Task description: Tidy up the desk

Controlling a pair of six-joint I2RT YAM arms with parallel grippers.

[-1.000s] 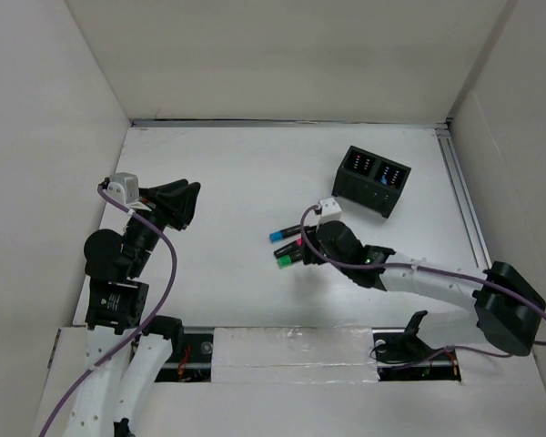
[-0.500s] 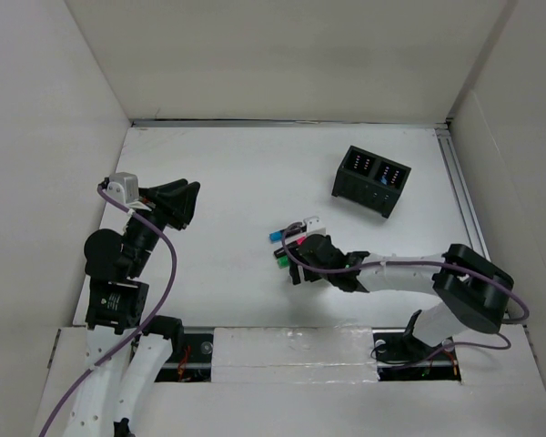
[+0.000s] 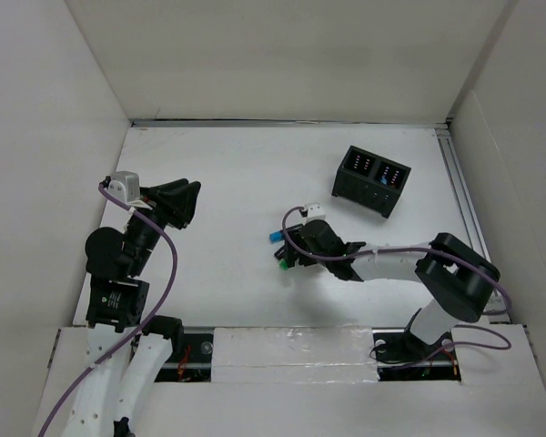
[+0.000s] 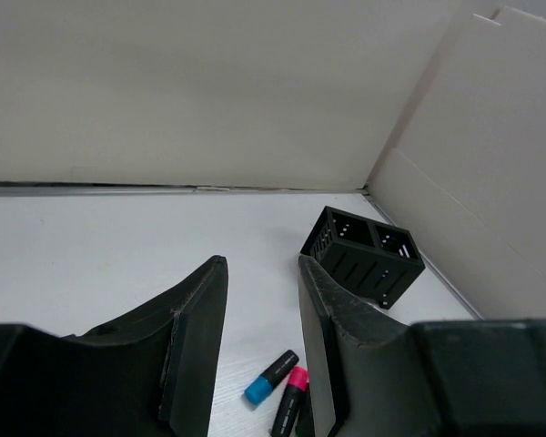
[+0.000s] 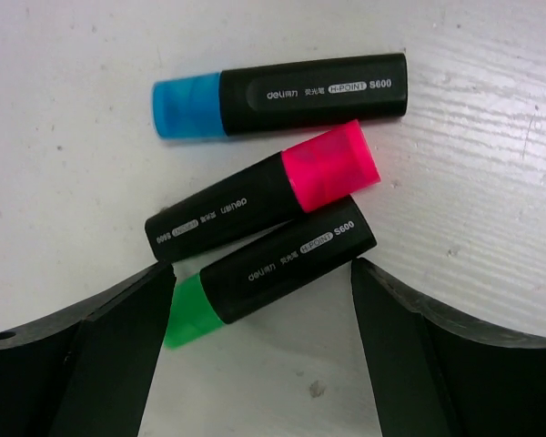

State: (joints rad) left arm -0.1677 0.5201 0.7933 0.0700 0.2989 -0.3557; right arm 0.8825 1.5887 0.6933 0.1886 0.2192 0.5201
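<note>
Black "deli H-POINT S600" highlighters [image 5: 273, 200] lie between the spread right fingers [image 5: 400, 364]; left fingers [image 4: 200, 346] partly open, empty.

Plain white panel walls [image 3: 282, 55] are enclosing the desk [image 3: 237, 182] on its far, left and right sides, meeting at the two far corners. A thin dark seam is running along the foot of the far wall, and a metal rail [image 3: 464, 200] is lying along the right edge. Even, soft light is falling across the matte white surface, casting only faint shadows.
</note>
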